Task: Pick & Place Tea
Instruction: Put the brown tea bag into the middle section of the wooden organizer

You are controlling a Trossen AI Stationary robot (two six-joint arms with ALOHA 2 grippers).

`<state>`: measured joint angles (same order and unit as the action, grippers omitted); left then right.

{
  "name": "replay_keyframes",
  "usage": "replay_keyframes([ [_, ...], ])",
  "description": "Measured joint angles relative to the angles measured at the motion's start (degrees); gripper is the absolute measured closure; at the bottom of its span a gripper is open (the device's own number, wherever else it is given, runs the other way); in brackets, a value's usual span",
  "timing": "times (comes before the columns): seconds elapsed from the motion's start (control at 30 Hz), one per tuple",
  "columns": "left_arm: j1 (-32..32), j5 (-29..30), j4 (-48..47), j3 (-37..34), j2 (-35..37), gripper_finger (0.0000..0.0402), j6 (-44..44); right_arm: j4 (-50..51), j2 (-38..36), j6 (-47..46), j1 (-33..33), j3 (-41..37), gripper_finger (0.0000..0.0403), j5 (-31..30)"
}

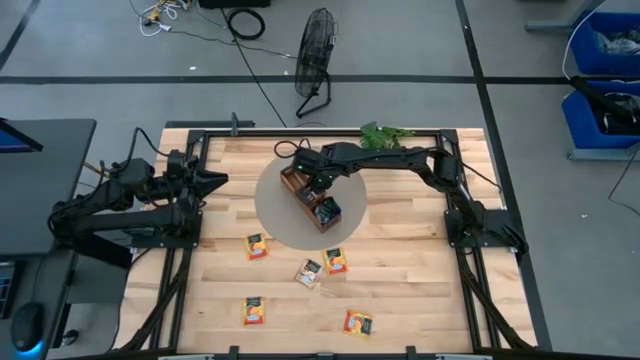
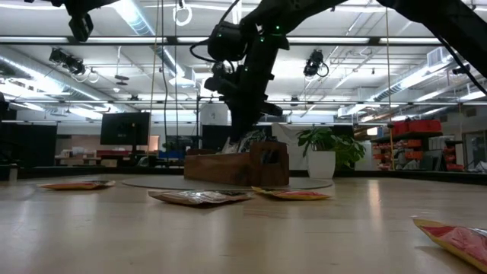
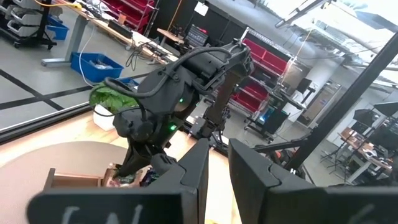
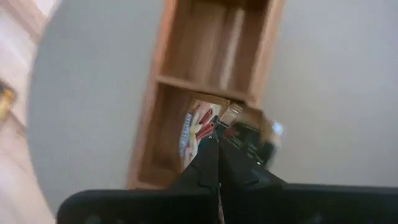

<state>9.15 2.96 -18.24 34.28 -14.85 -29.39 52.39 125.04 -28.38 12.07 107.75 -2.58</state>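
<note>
The brown wooden tray (image 1: 296, 186) stands on a round grey mat (image 1: 275, 215) at the table's far middle. My right gripper (image 4: 217, 144) reaches down over it, shut on a pale, red-printed tea sachet (image 4: 198, 124). The sachet is low in the compartment that holds dark sachets (image 4: 250, 140). Several orange-yellow tea sachets (image 1: 257, 246) (image 1: 335, 261) (image 1: 358, 322) lie flat on the wooden table nearer the front. My left gripper (image 3: 214, 167) waits at the table's left edge, pointing level, slightly open with nothing between its fingers. My right gripper pinches the pale sachet's upper edge (image 4: 209, 128) between its two fingertips. The fingers come from above, slanting steeply down. The sachet hangs below them (image 2: 246, 140) inside the tray's compartment; I cannot tell whether its lower edge rests on the tray floor.
A small green plant (image 1: 385, 135) stands at the table's far edge, right of the tray. The tray compartment (image 4: 217, 43) beyond the gripper shows bare wood. A black frame borders the table. A fan (image 1: 316, 55) stands on the floor behind.
</note>
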Motion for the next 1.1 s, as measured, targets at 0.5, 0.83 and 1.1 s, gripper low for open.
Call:
replay_keyframes([
  [0.5,0.0,0.0,-0.6,0.0,0.0,0.0337,-0.3,2.7,0.2,-2.0,0.3,0.1,0.0336,0.6],
  [0.83,0.0,0.0,-0.5,0.0,-0.1,0.0337,-0.8,2.6,-2.2,-2.3,-0.4,0.1,0.0225,2.3],
  [1.1,0.0,-0.8,-0.7,0.1,-1.7,0.0337,-2.9,-4.5,-8.3,3.0,-4.4,0.1,0.0213,2.7],
])
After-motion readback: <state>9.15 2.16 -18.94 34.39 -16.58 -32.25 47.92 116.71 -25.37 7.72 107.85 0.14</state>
